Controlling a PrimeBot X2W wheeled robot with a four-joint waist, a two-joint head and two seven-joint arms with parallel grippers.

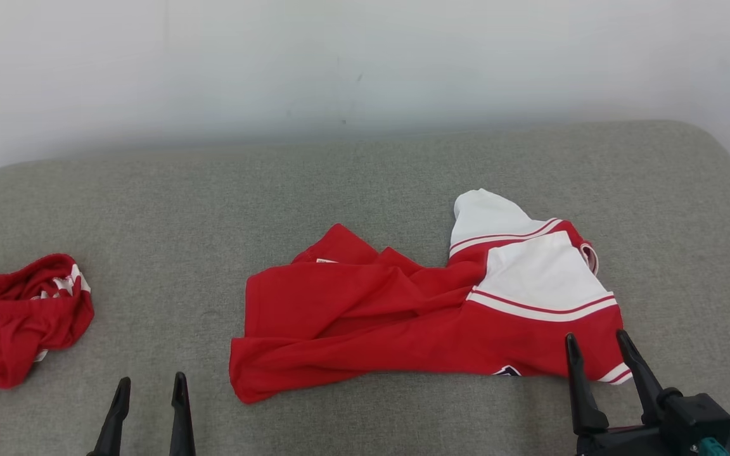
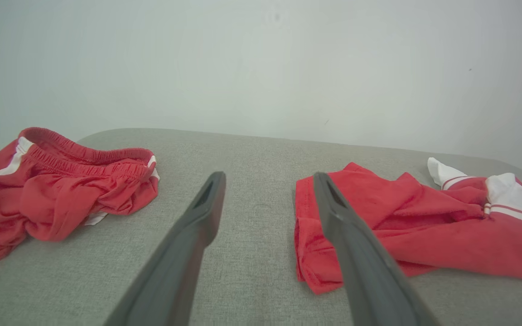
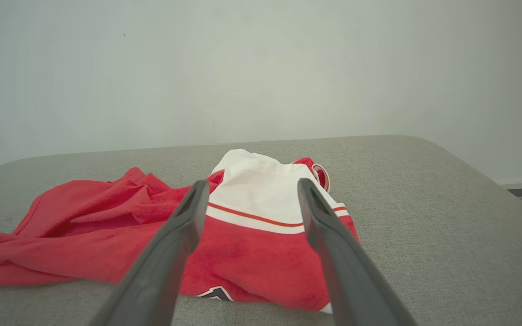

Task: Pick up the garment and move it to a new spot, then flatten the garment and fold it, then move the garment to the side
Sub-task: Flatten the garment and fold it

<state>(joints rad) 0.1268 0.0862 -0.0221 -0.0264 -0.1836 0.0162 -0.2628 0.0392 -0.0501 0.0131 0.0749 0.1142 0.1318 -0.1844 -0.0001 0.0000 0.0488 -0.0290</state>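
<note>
Red and white shirt [image 1: 403, 316] on the grey cushion [image 1: 339, 183], from the middle over to the right, crumpled and not flat. Red part bunched in folds, white part with thin stripes at the right end, one white bit poking up at the back. Small dark badge at the near hem, half tucked under, with too little of it to read. Tiny tag near the back edge, too small to make out.

Left claw [image 1: 153, 378] low at the near left, fingers apart, nothing between them, over bare cushion near the shirt's left edge. Right claw [image 1: 595, 334] at the near right, fingers apart too, tips over the shirt's near right corner. Hard to tell if touching, but no grip on the cloth.

Red shorts [image 1: 10, 323] in a heap at the far left, well apart from the shirt and cut off by the picture edge. Pale wall [image 1: 339, 63] behind.
</note>
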